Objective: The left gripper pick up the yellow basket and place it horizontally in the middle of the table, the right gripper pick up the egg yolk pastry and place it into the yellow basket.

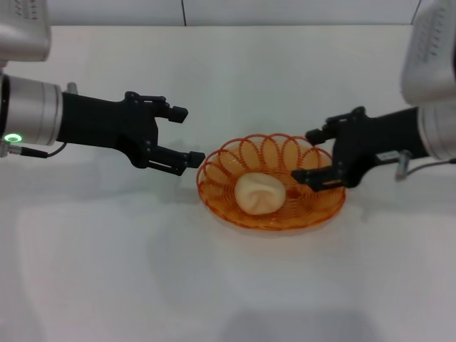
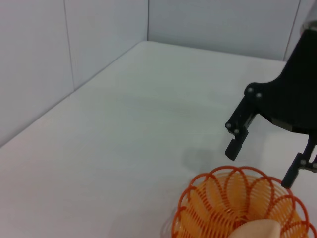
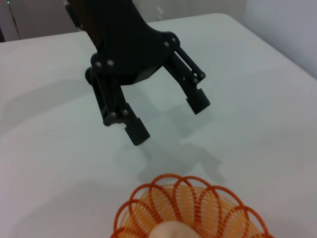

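Sitting inside the yellow basket [image 1: 271, 182] on the bench [image 1: 228, 285] is the egg yolk pastry [image 1: 260, 194]. Left hand [image 1: 184, 135] waits beside the basket, fingers apart; right hand [image 1: 306, 154] hangs above its rim, fingers apart.

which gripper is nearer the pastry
Right. The right gripper is open over the basket's rim beside the pastry; the left gripper, also open, sits just outside the opposite rim.

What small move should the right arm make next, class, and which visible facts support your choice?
Probably the right gripper should draw back and up, away from the yellow basket. The egg yolk pastry already lies inside the basket, and the gripper's jaws are open and empty over the basket's rim. The left gripper is also open, just beside the basket on the table, holding nothing.
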Controlling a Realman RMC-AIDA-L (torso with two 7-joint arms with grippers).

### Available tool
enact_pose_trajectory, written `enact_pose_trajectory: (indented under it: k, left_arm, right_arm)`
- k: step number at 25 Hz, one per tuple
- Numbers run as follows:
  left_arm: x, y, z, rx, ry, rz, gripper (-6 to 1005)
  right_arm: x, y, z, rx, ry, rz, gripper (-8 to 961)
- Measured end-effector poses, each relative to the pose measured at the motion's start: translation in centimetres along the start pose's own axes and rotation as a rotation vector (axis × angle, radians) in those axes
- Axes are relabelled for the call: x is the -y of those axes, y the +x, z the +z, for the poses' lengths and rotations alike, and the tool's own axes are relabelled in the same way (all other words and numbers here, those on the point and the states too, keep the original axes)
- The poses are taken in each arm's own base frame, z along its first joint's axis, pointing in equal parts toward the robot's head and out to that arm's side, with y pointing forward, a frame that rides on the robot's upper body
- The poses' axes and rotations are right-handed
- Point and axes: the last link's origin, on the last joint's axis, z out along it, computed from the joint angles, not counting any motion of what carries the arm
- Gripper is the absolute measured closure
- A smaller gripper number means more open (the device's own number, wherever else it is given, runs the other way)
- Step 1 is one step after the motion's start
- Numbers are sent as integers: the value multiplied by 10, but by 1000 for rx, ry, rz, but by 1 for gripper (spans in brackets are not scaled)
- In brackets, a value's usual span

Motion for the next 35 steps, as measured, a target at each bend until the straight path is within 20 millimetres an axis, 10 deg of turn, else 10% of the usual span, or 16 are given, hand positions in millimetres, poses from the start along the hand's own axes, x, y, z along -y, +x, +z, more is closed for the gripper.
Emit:
enact_pose_trajectory:
  k: [20,35]
  left_arm:
    - [-19,-27,-29,-142,-5,-63,106]
    - [-38,-27,-28,-134,-134,-29,106]
  right_arm:
    - [-23,68,-52,296,-71,45,276]
    - [-21,69,-50,297,-82,47,276]
